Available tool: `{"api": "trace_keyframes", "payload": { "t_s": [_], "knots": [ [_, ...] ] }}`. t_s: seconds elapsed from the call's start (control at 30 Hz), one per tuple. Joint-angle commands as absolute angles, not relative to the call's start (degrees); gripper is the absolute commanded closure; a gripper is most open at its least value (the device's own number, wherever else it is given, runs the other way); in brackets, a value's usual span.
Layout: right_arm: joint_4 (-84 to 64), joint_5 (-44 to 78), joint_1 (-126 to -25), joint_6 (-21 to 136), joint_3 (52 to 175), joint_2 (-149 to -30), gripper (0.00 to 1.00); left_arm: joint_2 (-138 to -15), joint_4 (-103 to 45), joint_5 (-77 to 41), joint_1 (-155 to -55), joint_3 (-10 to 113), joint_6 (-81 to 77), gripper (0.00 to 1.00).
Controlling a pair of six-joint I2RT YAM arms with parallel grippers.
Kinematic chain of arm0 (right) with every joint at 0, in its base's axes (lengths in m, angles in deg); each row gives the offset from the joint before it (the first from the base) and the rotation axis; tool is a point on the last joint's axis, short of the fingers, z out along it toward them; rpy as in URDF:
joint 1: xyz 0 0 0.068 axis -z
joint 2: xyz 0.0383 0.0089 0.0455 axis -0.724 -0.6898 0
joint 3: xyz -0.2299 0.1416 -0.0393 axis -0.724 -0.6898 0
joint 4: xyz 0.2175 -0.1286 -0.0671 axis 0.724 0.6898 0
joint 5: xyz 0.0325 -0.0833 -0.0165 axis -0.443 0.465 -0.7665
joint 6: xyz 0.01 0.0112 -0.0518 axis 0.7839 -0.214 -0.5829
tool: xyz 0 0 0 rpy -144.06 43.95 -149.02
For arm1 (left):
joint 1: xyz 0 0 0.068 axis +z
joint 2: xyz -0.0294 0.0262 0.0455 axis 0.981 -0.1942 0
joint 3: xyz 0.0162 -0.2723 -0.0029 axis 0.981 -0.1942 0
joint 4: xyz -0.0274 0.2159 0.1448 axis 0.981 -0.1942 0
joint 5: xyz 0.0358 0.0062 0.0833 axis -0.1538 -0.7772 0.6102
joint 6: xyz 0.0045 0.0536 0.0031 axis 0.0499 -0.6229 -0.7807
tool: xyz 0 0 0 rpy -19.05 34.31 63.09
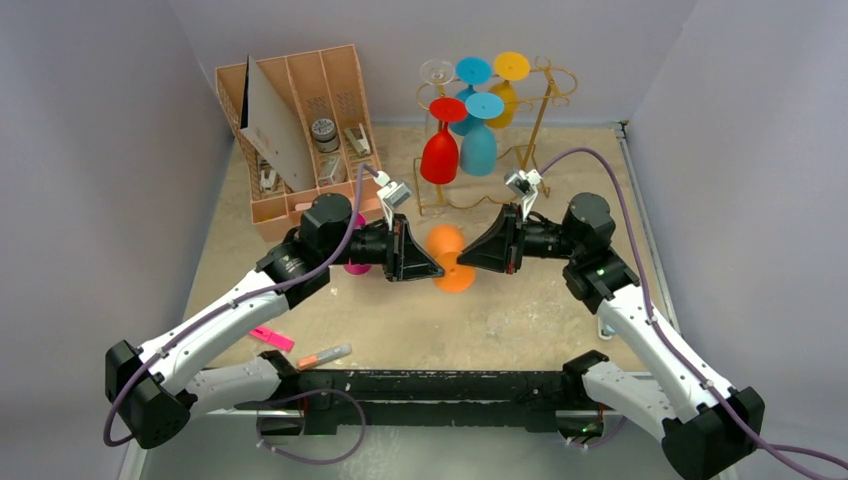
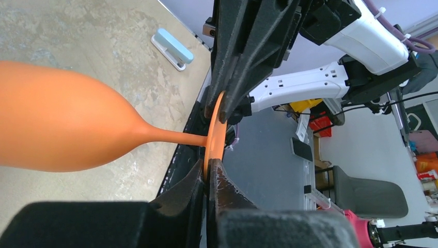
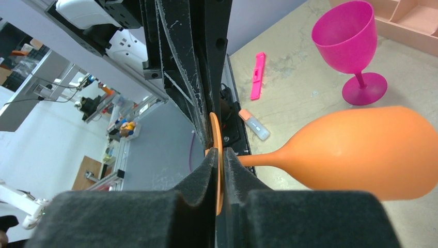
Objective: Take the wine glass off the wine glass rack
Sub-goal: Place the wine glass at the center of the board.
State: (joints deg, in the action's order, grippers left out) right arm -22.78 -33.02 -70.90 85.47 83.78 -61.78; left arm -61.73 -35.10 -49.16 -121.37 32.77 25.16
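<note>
We see the table, the wine glass rack at upper centre-right, and mid-frame, well apart from it, the orange wine glass, stem axis up-down the frame w/ foot lowest. L fingers & R fingers both pinch the foot rim from opp sides

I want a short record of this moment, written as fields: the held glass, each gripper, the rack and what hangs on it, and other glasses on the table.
held glass: orange wine glass, off the rack, upside down between the two arms
left gripper: fingers shut on the rim of the glass's foot disc
right gripper: fingers shut on the same disc, at the opposite rim
wine glass rack: far side of the table
hanging on rack: red glass, two blue glasses, yellow glass, clear glass
pink glass: upright on the table
</note>
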Motion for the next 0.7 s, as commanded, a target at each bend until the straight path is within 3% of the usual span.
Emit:
{"api": "trace_keyframes", "payload": {
  "t_s": [0.0,0.1,0.23,0.47,0.67],
  "knots": [
    [-22.7,-34.5,-71.5,83.7,84.4,-61.0,0.84,-61.2,-35.5,-49.8,-121.6,33.9,22.6,1.00],
    [-20.6,-34.3,-71.5,82.4,84.5,-60.5,0.57,-60.1,-36.2,-48.7,-121.6,33.8,21.4,1.00],
    [-20.5,-33.9,-71.7,81.0,82.7,-59.4,0.37,-58.2,-38.9,-45.8,-121.6,33.9,18.3,1.00],
    [-19.5,-33.8,-73.3,78.5,81.7,-61.0,0.36,-55.6,-39.7,-43.5,-121.6,33.5,14.6,1.00],
    [-21.9,-31.7,-76.7,78.5,82.0,-63.1,0.48,-53.6,-40.1,-42.0,-121.7,33.1,11.1,1.00]
  ]
}}
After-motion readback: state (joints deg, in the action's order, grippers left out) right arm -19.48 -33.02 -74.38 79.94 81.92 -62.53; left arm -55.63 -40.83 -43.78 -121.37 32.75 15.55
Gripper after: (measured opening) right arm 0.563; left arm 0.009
